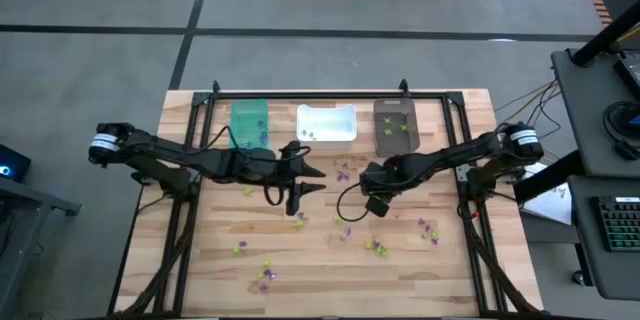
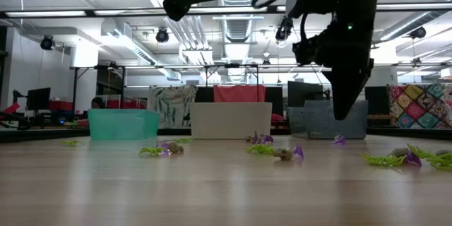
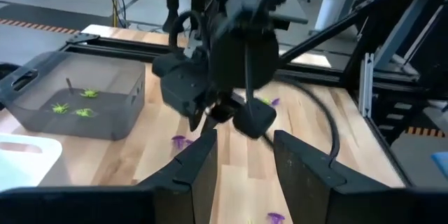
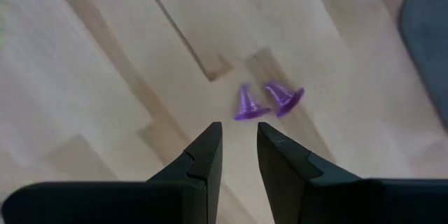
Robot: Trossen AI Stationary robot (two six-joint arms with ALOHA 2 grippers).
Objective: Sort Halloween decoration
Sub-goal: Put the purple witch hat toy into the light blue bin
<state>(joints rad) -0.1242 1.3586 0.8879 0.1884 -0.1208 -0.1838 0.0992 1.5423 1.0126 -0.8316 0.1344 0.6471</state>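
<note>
- Wooden table (image 1: 200, 260): three bins are lined along the 12 o'clock edge, so sorted pieces get carried away from the loose scatter.
- Teal bin (image 1: 249, 123) is set at 11 o'clock, white bin (image 1: 327, 123) at 12, dark brown bin (image 1: 395, 126) at 1; lime-green pieces are seen inside the dark brown one, which suggests one colour per bin.
- Left gripper (image 1: 300, 185) is parked near table centre, raised, fingers apart with nothing between them; it is judged to be waiting, kept clear of the other arm.
- Right gripper (image 4: 238, 148) is held just at 3 o'clock of centre, pointed down at the wood, fingers spread with a narrow gap and nothing gripped; it is judged to be lined up for a pick.
- Halloween decoration (image 1: 345, 172): tiny purple, green and pale trinkets are spread over the centre and the 4 to 7 o'clock area, unsorted.
- Two purple cone-shaped pieces (image 4: 267, 101) lie touching, just beyond the right fingertips; grabbing both at once is a risk.
</note>
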